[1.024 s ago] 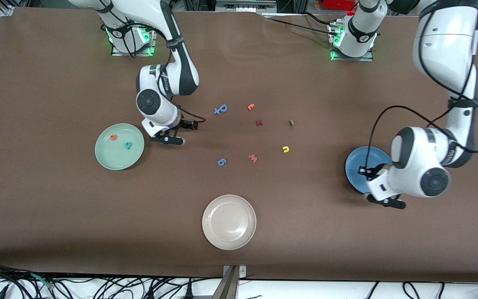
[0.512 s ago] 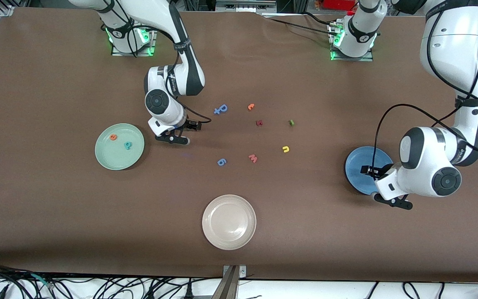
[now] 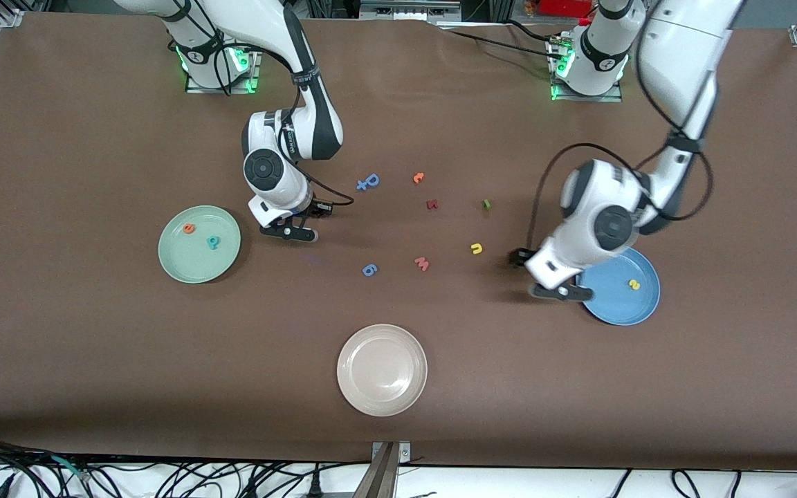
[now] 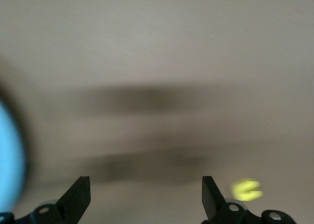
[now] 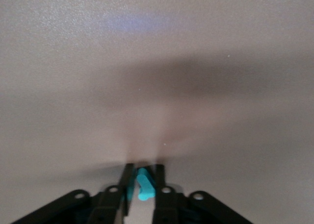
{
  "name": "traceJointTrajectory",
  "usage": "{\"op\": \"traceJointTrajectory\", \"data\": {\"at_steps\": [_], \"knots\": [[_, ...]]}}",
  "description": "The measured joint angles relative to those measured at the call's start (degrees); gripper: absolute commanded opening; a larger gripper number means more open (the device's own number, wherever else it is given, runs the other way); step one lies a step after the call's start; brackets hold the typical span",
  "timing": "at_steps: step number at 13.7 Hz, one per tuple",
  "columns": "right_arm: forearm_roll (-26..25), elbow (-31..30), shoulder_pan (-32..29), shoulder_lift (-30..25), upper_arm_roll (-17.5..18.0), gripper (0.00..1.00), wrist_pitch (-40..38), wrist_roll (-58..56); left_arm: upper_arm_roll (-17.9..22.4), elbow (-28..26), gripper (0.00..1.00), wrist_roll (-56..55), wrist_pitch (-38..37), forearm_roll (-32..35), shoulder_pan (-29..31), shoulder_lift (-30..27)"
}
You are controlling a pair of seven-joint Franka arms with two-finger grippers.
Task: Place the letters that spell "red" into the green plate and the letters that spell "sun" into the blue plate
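I am partway through the sorting. My right hand (image 3: 289, 232) sits low over the bare bench (image 3: 94, 360) between the green plate (image 3: 194, 266) and the loose letters, its fingers pressed together on a small teal "r" (image 5: 142, 184), the last letter of "red". The orange "e" (image 3: 189, 228) and the teal "d" (image 3: 213, 241) already lie in the green plate. As I judge it, the next move is to lift that letter clear and carry it toward the right arm's end of the bench until it is over the plate, then let go; the piece is tiny and light, so a slipping pinch is the risk.

My left hand (image 3: 556, 290) hovers at the edge of the blue plate (image 3: 637, 308), on the side toward the loose letters, with its fingers (image 4: 78, 197) spread wide and nothing between them. The yellow "s" (image 3: 634, 284) rests in the blue plate. Two letters of "sun" are still out on the bench: the yellow "u" (image 3: 477, 248) just beside that hand, and the dark green letter (image 3: 486, 204) farther from the front camera. I would take the yellow one next, which calls for a low, well-centred approach.

The letters look like matte foam cut-outs, thin and soft-edged. The plates are smooth, round and shallow with a raised rim. The bench has a brown, faintly grained covering. A cream-white plate (image 3: 382, 370) lies nearest the front camera, unused.
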Motion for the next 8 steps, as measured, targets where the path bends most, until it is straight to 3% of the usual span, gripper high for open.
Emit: {"op": "traceJointTrajectory", "data": {"at_steps": [3,6,8], "knots": [[0.0,0.0,0.0,-0.02,-0.02,0.05,-0.03,0.0,0.05,-1.14,1.0,-10.63,2.14,0.0,-5.52,0.0],[0.05,0.02,0.01,-0.01,-0.43,0.05,-0.49,-0.01,0.1,-4.58,1.0,-14.67,8.56,0.0,-7.43,0.15],[0.04,0.48,0.05,-0.13,-3.18,0.05,-4.63,-0.59,0.14,-6.08,1.0,-16.36,10.9,0.0,-8.16,0.86]]}}
